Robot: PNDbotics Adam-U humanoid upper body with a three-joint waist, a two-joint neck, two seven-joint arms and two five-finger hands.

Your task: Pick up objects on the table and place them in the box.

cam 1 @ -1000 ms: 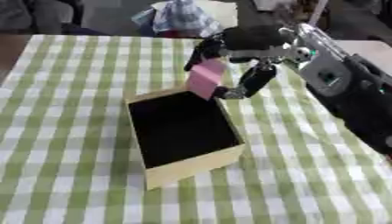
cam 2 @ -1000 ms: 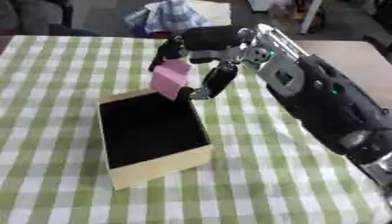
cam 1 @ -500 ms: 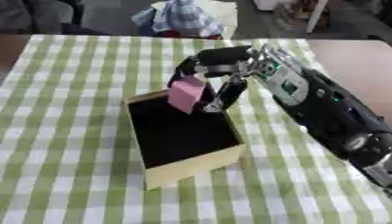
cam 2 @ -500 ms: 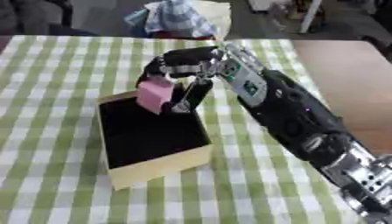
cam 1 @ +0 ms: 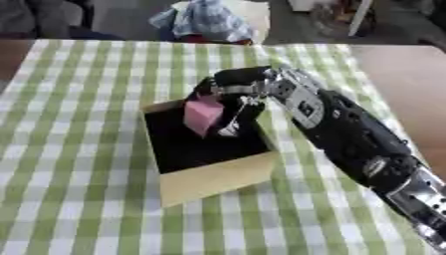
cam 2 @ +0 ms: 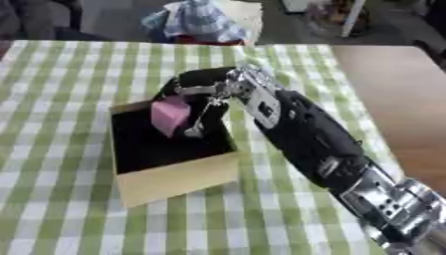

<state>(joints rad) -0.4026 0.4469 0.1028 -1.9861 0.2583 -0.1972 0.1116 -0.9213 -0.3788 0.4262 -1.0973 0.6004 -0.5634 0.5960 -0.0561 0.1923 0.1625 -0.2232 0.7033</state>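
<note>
Right hand holds a pink block over the open box

The box (cam 1: 213, 177) stands on the surface (cam 1: 78, 199), which is covered with a green and white checked cloth; its pale front wall is nearest to the camera and its inside is dark; the right arm comes in from the lower right and reaches across the right wall of the box; the right hand (cam 1: 233, 92) has its fingers curled around the pink block (cam 1: 202, 115), which hangs tilted inside the box opening, near its far side; beyond the surface lies a bundle of blue cloth (cam 1: 202, 21).
</note>
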